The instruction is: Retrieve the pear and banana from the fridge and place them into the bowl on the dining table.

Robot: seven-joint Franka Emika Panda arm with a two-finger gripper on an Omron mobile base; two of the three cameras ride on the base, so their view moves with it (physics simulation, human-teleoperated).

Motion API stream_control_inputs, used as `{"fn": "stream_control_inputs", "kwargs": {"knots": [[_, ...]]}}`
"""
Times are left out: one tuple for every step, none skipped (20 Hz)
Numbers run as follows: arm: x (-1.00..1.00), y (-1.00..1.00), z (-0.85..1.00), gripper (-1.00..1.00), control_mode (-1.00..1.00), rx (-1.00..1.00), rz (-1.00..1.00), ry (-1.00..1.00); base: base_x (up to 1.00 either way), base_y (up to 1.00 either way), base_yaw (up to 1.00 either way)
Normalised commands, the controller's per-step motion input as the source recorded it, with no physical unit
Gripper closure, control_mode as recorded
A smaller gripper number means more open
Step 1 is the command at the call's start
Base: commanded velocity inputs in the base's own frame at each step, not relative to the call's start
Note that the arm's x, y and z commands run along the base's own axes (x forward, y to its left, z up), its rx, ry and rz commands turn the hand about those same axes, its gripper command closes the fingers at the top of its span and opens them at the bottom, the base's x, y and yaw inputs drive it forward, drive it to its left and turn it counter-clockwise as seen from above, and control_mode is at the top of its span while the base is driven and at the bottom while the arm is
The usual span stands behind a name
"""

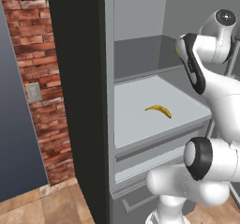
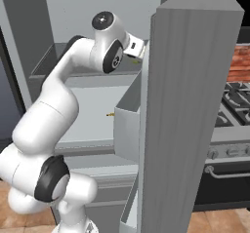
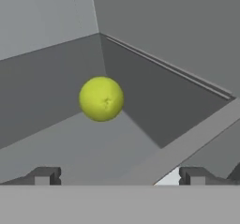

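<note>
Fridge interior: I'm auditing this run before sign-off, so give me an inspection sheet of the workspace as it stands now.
Surface: light grey fridge shelves; door swung open.
Job's things: banana lies on the middle shelf; pear sits on a shelf near a back corner, ahead of the gripper. Bowl and dining table: nothing seen.
Clutter: nothing seen.
Grippers: gripper open, empty, fingertips apart from the pear.
Cables: nothing seen.
Surroundings: brick wall with a wall plate on one side, stove on the other, tiled floor.
</note>
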Motion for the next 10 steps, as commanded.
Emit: {"fn": "stream_control_inputs", "kwargs": {"knots": [[0.54,0.00,-0.09,-1.00,-1.00,0.00,0.00,0.00,0.00,0.00,0.00],[0.54,0.00,-0.06,-1.00,-1.00,0.00,0.00,0.00,0.00,0.00,0.00],[0.52,0.00,-0.06,-1.00,-1.00,0.00,0.00,0.00,0.00,0.00,0.00],[0.49,0.00,-0.04,-1.00,-1.00,0.00,0.00,0.00,0.00,0.00,0.00],[0.46,0.00,-0.03,-1.00,-1.00,0.00,0.00,0.00,0.00,0.00,0.00],[0.42,-0.01,0.00,-1.00,-1.00,0.00,0.00,0.00,0.00,0.00,0.00],[0.39,-0.03,0.00,-1.00,-1.00,0.00,0.00,0.00,0.00,0.00,0.00],[0.36,-0.05,0.00,-1.00,-1.00,0.00,0.00,0.00,0.00,0.00,0.00],[0.36,-0.06,0.00,-1.00,-1.00,0.00,0.00,0.00,0.00,0.00,0.00],[0.35,-0.05,0.00,-1.00,-1.00,0.00,0.00,0.00,0.00,0.00,0.00]]}}
